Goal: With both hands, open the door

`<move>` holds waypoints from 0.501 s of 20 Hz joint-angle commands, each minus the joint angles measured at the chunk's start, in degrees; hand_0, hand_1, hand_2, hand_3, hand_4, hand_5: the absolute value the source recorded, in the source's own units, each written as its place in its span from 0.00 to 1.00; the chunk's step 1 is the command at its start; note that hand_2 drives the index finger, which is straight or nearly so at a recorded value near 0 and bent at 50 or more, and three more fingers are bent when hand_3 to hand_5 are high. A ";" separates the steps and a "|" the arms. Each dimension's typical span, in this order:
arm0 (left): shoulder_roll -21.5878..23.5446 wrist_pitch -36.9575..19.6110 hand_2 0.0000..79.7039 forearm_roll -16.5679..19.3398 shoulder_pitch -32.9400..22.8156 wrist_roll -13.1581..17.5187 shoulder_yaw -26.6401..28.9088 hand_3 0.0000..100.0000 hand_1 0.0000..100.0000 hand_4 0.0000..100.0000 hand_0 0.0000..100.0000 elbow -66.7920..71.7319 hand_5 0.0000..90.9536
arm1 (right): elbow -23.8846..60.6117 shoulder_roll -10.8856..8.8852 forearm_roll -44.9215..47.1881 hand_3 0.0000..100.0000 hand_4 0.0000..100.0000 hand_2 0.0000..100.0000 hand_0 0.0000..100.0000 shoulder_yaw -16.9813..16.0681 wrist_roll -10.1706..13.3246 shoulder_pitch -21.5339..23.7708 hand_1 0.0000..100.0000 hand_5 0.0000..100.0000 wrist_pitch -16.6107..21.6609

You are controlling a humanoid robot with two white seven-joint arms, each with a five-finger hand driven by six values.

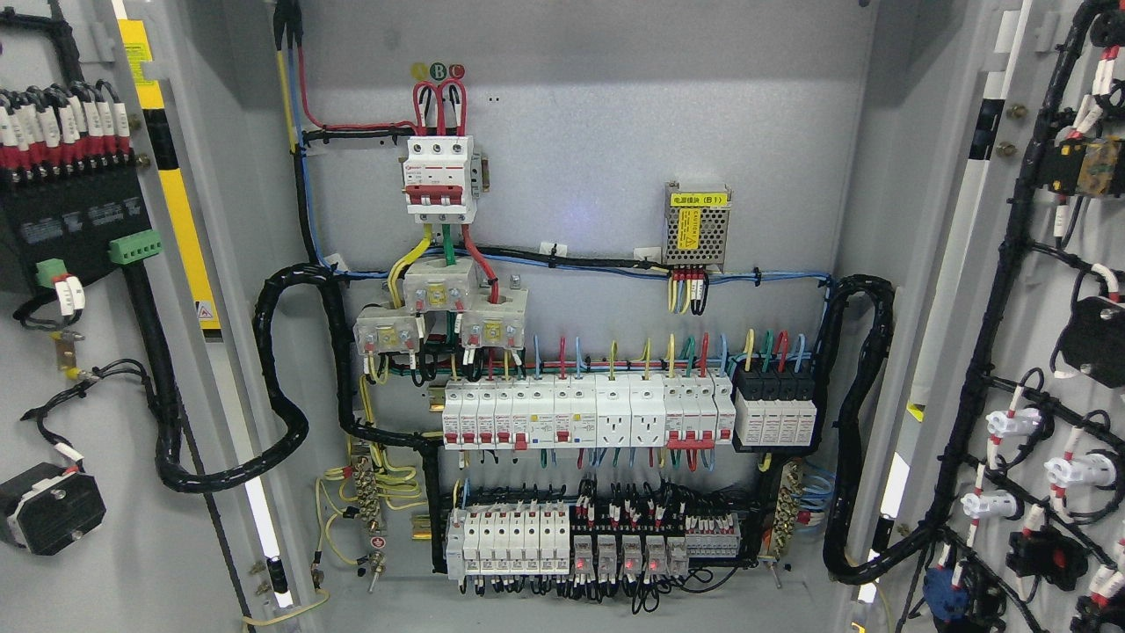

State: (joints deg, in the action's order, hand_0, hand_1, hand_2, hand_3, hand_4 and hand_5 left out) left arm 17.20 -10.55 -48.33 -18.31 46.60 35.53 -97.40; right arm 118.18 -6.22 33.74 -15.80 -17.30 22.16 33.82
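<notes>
Both grey sheet-metal doors of the electrical cabinet stand swung wide, the left door filling the picture's left edge and the right door its right, each turned so its inner face, hung with wiring, shows to the camera. Neither robot hand appears anywhere in the head view, so whether the fingers are spread or curled cannot be told. Between the doors the pale grey back panel is fully exposed: a white three-pole main breaker with red levers sits high, a perforated metal power supply with a yellow label to its right, and a long row of white circuit breakers runs across the middle on a rail. Thick black corrugated conduits loop loosely from the panel to each door, presumably left slack so the doors can swing without straining the cables. Judging by how the doors lie, the opening looks complete.
</notes>
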 commanded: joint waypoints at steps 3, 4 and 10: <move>5.03 1.14 0.00 -0.36 1.69 0.25 2.97 0.00 0.56 0.00 0.12 5.91 0.00 | 0.04 -1.42 1.15 0.00 0.00 0.04 0.00 -0.55 -0.11 0.43 0.50 0.00 0.11; 5.30 1.40 0.00 -0.36 2.13 0.25 3.23 0.00 0.56 0.00 0.12 6.43 0.00 | 0.04 -1.78 1.15 0.00 0.00 0.04 0.00 -0.55 -0.11 0.43 0.50 0.00 0.11; 7.76 2.02 0.00 -0.36 4.68 0.25 3.50 0.00 0.56 0.00 0.12 9.86 0.00 | 0.21 -2.57 0.97 0.00 0.00 0.04 0.00 1.29 -0.19 0.17 0.50 0.00 0.11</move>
State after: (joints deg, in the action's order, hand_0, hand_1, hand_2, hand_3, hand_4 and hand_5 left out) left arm 20.97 -8.82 -48.62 -15.58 46.89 37.50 -92.80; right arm 118.16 -7.36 34.64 -15.79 -17.22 22.44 33.96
